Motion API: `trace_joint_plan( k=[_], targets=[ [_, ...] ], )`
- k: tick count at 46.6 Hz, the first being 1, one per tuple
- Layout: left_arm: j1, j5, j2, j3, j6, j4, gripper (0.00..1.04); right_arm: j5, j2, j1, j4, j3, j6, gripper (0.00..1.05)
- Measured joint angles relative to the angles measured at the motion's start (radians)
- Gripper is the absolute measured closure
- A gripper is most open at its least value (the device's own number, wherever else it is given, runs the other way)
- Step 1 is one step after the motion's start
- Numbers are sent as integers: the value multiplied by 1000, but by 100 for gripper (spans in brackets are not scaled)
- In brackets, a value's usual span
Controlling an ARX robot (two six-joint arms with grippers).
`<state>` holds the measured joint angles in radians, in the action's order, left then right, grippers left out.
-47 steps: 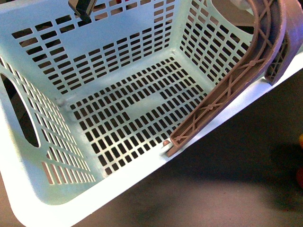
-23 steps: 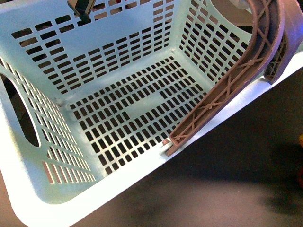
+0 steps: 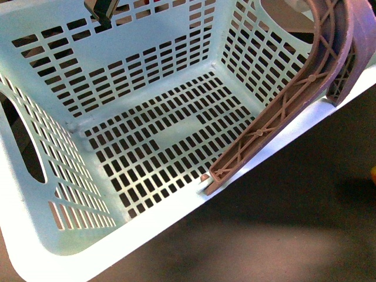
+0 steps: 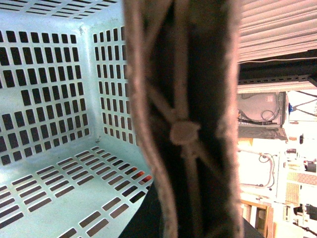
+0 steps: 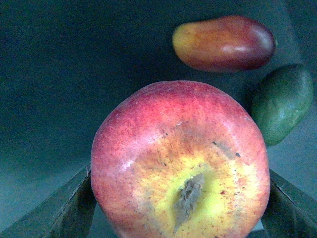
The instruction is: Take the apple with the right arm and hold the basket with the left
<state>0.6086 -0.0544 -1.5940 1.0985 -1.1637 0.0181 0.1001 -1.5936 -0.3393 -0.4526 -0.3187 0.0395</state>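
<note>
The pale mint basket (image 3: 147, 94) fills most of the front view, tilted, with nothing inside it. Its ribbed brownish-mauve handle (image 3: 305, 82) arches over the right wall. In the left wrist view that handle (image 4: 183, 129) runs very close across the middle, and my left gripper (image 4: 184, 208) is shut on it, its fingers mostly hidden. In the right wrist view the red apple (image 5: 181, 163), yellow patch and stem dimple facing the camera, sits between two dark fingers (image 5: 69, 208). My right gripper (image 5: 181, 218) is shut on it above a dark surface. Neither shows in the front view.
Beyond the apple lie an elongated red-and-yellow fruit (image 5: 225, 43) and a dark green fruit (image 5: 282, 101). A dark part (image 3: 98, 10) sits at the basket's far rim. A small orange-yellow spot (image 3: 373, 172) shows at the right edge, on the dark tabletop (image 3: 294, 235).
The basket has shifted slightly in the front view. A red patch at that view's lower right edge has gone out of sight.
</note>
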Motion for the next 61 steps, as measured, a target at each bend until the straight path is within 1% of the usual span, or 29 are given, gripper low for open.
trace_joint_plan(
  k=[8, 15, 22, 27, 31, 35, 44, 55, 56, 58, 59, 60, 61],
  targets=[
    [0, 1, 0, 0, 0, 0, 100, -26, 301, 97, 175, -41, 56, 25],
    [0, 1, 0, 0, 0, 0, 100, -101, 469, 196, 282, -140, 89, 25],
    [0, 1, 0, 0, 0, 0, 100, -123, 514, 294, 323, -229, 123, 25],
    [0, 0, 0, 0, 0, 0, 100, -169, 487, 441, 326, -304, 147, 25],
    [0, 0, 0, 0, 0, 0, 100, -198, 436, 516, 316, -335, 160, 25],
    [0, 1, 0, 0, 0, 0, 100, -226, 387, 570, 316, -356, 183, 25],
    [0, 1, 0, 0, 0, 0, 100, -266, 310, 663, 310, -386, 243, 25],
    [0, 1, 0, 0, 0, 0, 100, -257, 247, 747, 317, -399, 287, 25],
    [0, 0, 0, 0, 0, 0, 100, -257, 245, 749, 317, -399, 288, 25],
    [0, 0, 0, 0, 0, 0, 100, -257, 240, 752, 317, -399, 292, 20],
    [0, 0, 0, 0, 0, 0, 100, -261, 238, 752, 317, -399, 299, 12],
    [0, 0, 0, 0, 0, 0, 100, -267, 240, 750, 317, -399, 304, 8],
    [0, 0, 0, 0, 0, 0, 100, -269, 244, 747, 317, -399, 310, 7]
  ],
)
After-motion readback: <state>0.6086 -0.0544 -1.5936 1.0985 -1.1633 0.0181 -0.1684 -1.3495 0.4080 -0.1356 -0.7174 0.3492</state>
